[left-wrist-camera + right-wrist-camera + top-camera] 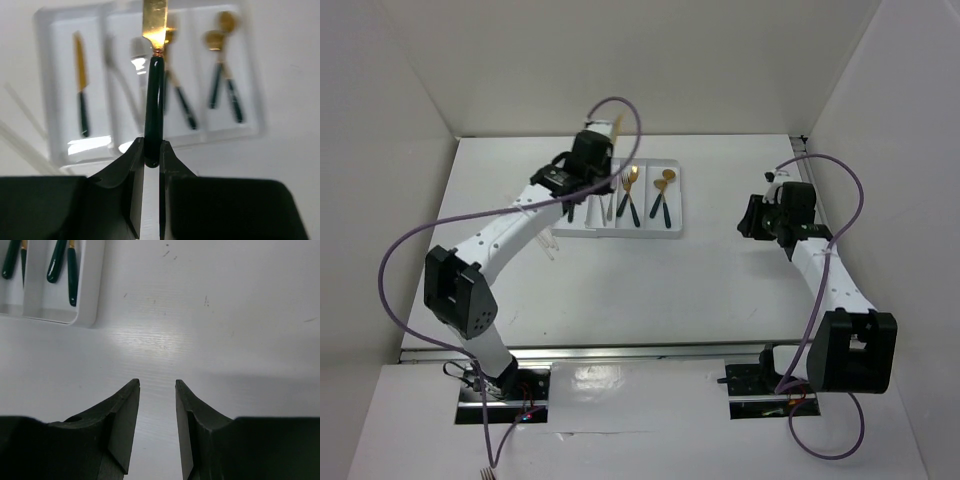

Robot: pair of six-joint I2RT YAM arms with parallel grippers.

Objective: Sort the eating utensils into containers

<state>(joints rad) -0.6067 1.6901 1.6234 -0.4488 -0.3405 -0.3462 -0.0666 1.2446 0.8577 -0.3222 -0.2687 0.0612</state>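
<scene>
My left gripper is shut on the end of a knife with a gold blade and a dark handle. It holds the knife above the white tray. In the left wrist view the tray lies below, blurred. Its left compartment holds a knife. The middle holds silver cutlery, a gold fork and a gold spoon. The right one holds two gold spoons. My right gripper is open and empty over bare table, right of the tray. Its view shows the tray's corner with dark handles.
Clear plastic sticks lie on the table just left of the tray, and show in the left wrist view. White walls enclose the table at the back and both sides.
</scene>
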